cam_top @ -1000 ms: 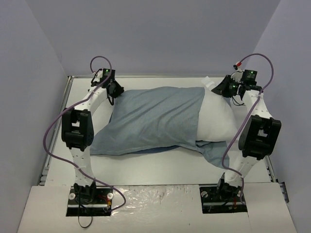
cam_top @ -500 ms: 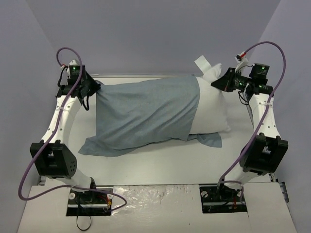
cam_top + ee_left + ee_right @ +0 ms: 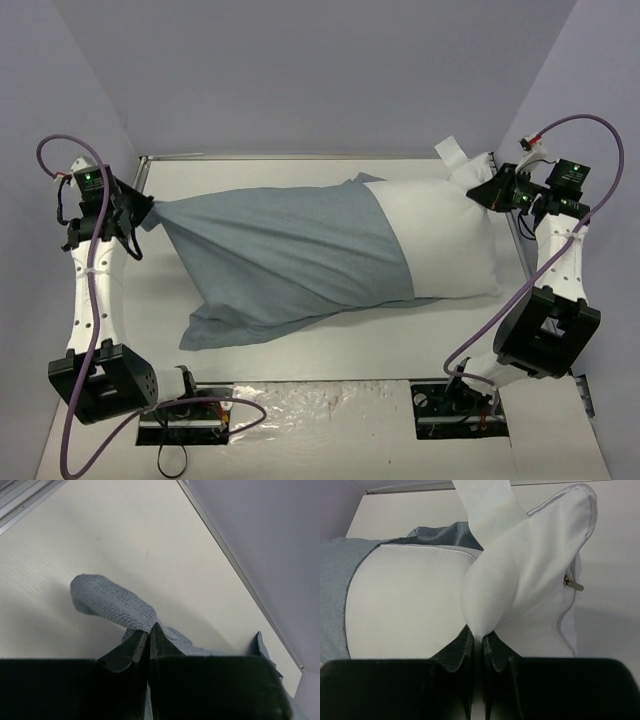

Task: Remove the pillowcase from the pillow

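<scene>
**Across the table [image 3: 330, 350], a pull from both ends**

Near the far-left corner our left gripper [image 3: 140, 210] is clamped on a bunched tip of the pillowcase [image 3: 290, 250]. Near the far-right corner our right gripper [image 3: 478, 188] pinches the pillow [image 3: 450, 245] beside its tag [image 3: 452, 152]. We judge the pillowcase about half off; next, both ends must spread wider. Smooth white tabletop, bare lilac walls [image 3: 300, 70].
</scene>
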Motion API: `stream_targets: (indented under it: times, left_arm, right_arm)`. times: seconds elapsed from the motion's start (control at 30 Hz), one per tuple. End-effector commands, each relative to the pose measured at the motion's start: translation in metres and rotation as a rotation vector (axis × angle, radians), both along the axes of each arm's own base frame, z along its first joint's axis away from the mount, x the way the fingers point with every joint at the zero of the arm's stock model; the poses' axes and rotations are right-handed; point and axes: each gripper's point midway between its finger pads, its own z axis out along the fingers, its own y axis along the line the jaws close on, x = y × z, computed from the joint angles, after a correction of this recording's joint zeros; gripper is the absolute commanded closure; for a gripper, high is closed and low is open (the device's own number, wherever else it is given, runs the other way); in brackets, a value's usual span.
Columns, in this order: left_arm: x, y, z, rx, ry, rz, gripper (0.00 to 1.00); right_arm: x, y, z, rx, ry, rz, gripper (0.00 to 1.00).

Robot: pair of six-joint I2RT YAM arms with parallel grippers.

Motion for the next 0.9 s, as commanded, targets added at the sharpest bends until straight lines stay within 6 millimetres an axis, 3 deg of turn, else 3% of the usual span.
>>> stream_targets:
  times: [0.0,0.13,0.23,0.33,0.37,0.4,0.43,0.47,0.5,0.53,0.6,0.63,0.7,0.8,0.87]
  left_arm:
    - [-0.016,0.041,0.025,0.073,-0.062,0.119,0.98]
    - [-0.029,0.062,0.007,0.091,0.005,0.161,0.98]
    - [-0.028,0.064,-0.01,0.082,0.051,0.148,0.98]
    - [-0.007,0.04,-0.02,0.018,0.035,0.036,0.97]
    - [0.006,0.019,-0.015,-0.003,0.005,-0.052,0.93]
    - [0.013,0.009,-0.013,-0.014,-0.002,-0.097,0.88]
    - [0.022,-0.001,-0.016,-0.024,0.004,-0.139,0.76]
    - [0.032,-0.021,0.0,-0.011,-0.031,-0.213,0.71]
    - [0.039,-0.028,0.002,-0.004,-0.031,-0.243,0.66]
    - [0.043,-0.035,0.012,0.012,-0.047,-0.267,0.52]
    - [0.048,-0.045,0.038,0.069,-0.082,-0.303,0.38]
    - [0.047,-0.046,0.047,0.089,-0.094,-0.307,0.32]
    - [0.04,-0.052,0.074,0.132,-0.147,-0.333,0.22]
    - [0.019,-0.07,0.088,0.147,-0.19,-0.383,0.18]
    - [0.002,-0.098,0.08,0.142,-0.182,-0.455,0.16]
  right_arm:
    - [-0.007,-0.021,0.022,-0.145,-0.134,-0.045,1.0]
    - [-0.011,-0.041,0.01,-0.183,-0.106,-0.117,1.0]
    - [-0.013,-0.055,-0.002,-0.191,-0.07,-0.165,1.0]
    - [-0.012,-0.055,-0.015,-0.178,-0.038,-0.163,1.0]
    - [-0.012,-0.053,-0.017,-0.175,-0.035,-0.155,1.0]
    - [-0.01,-0.051,-0.019,-0.173,-0.031,-0.148,1.0]
    - [-0.007,-0.05,-0.024,-0.173,-0.02,-0.141,1.0]
    - [-0.005,-0.049,-0.024,-0.181,-0.016,-0.139,1.0]
    - [-0.003,-0.042,-0.026,-0.185,-0.007,-0.118,0.96]
    - [0.0,-0.041,-0.031,-0.2,0.006,-0.104,0.75]
    - [0.005,-0.038,-0.026,-0.225,0.008,-0.088,0.56]
    - [0.008,-0.035,-0.026,-0.242,0.004,-0.068,0.4]
    - [0.008,-0.034,-0.014,-0.257,-0.015,-0.047,0.27]
    - [0.001,-0.024,0.003,-0.3,-0.099,0.055,0.0]
    - [-0.008,-0.015,0.015,-0.321,-0.166,0.109,0.0]
